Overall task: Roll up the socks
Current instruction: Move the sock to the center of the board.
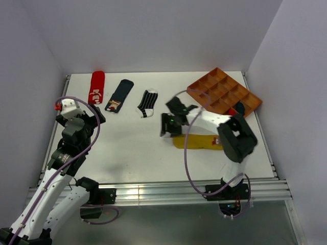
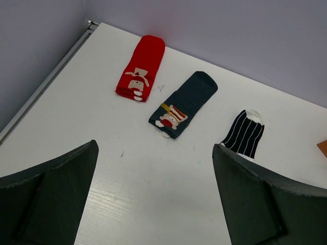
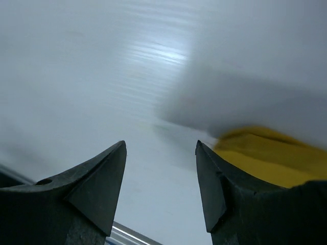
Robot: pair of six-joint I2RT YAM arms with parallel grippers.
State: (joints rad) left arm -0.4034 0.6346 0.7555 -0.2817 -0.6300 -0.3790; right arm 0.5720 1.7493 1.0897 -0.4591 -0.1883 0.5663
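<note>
Three socks lie flat in a row at the back left: a red sock [image 1: 96,87] [image 2: 140,69] with white marks, a navy sock [image 1: 119,95] [image 2: 183,104] with a patch, and a black-and-white striped sock [image 1: 148,103] [image 2: 244,133]. My left gripper [image 1: 97,112] [image 2: 155,148] hovers open in front of them, holding nothing. A mustard yellow sock [image 1: 196,141] [image 3: 265,153] lies flat near the right arm. My right gripper [image 1: 168,126] [image 3: 161,145] is open at that sock's left end, with only bare table between its fingers. The sock shows just beyond its right finger [image 3: 209,184].
An orange compartment tray [image 1: 225,92] [image 2: 323,147] sits at the back right, with something red [image 1: 239,108] at its near corner. The right arm's body [image 1: 236,138] stands over the yellow sock's right end. Walls close in the table on the left, back and right.
</note>
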